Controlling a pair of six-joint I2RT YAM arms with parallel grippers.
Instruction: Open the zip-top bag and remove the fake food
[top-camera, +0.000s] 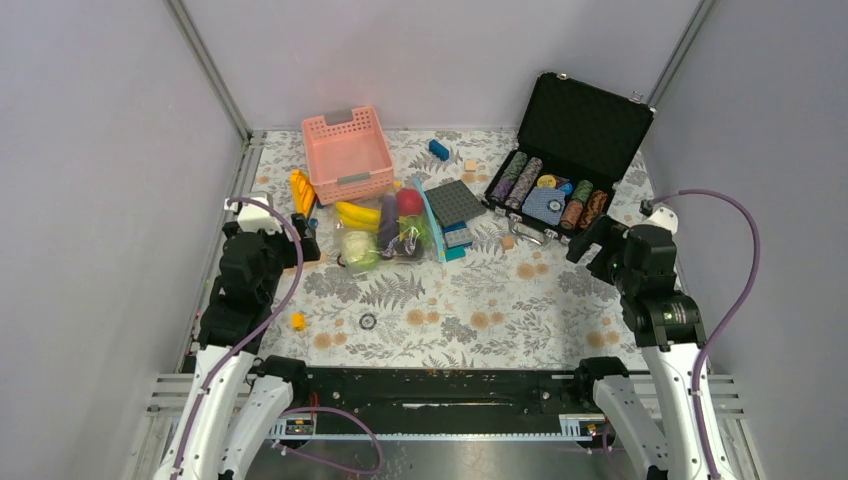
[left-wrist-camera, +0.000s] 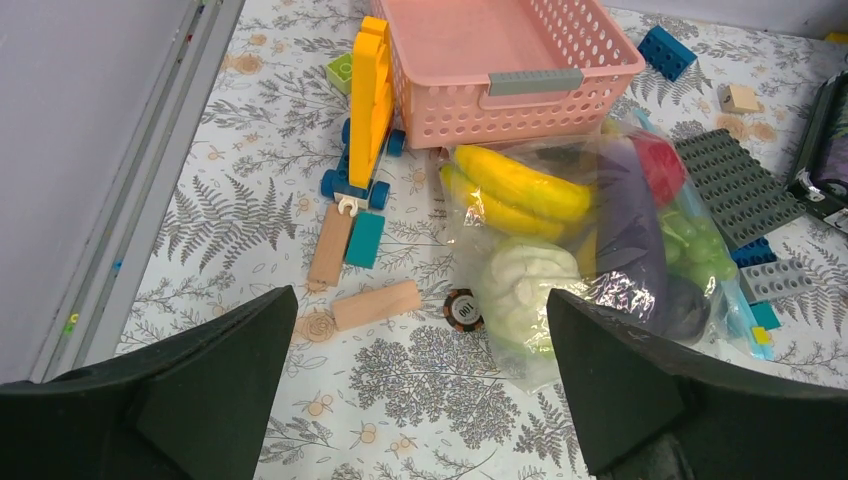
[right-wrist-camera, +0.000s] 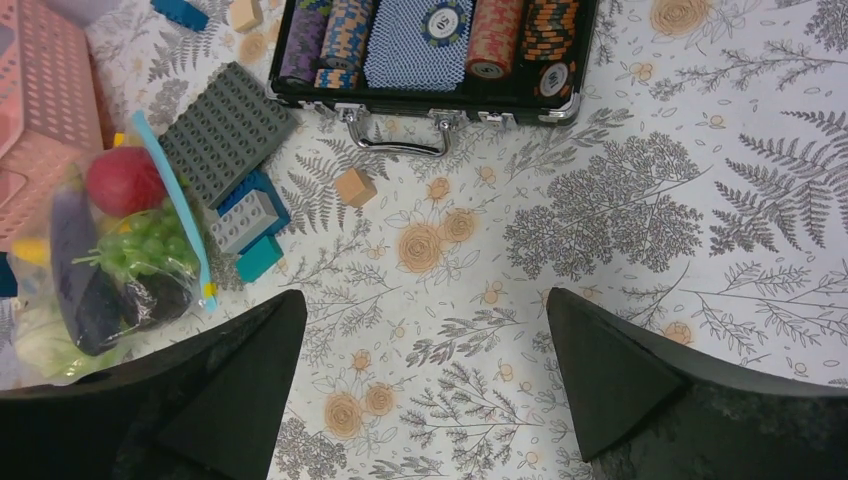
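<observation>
The clear zip-top bag lies closed on the floral cloth, in front of the pink basket. Its light-blue zipper strip runs along its right edge. Inside are yellow bananas, a pale-green cabbage, a purple eggplant, a red tomato, green grapes and a dark round piece. My left gripper is open and empty, just left of the bag. My right gripper is open and empty, well to the right of the bag and its zipper strip.
A pink basket stands behind the bag. An open black case of poker chips sits at the back right. A grey baseplate and bricks lie by the zipper. A yellow toy vehicle, wooden blocks and a loose chip lie near the left gripper.
</observation>
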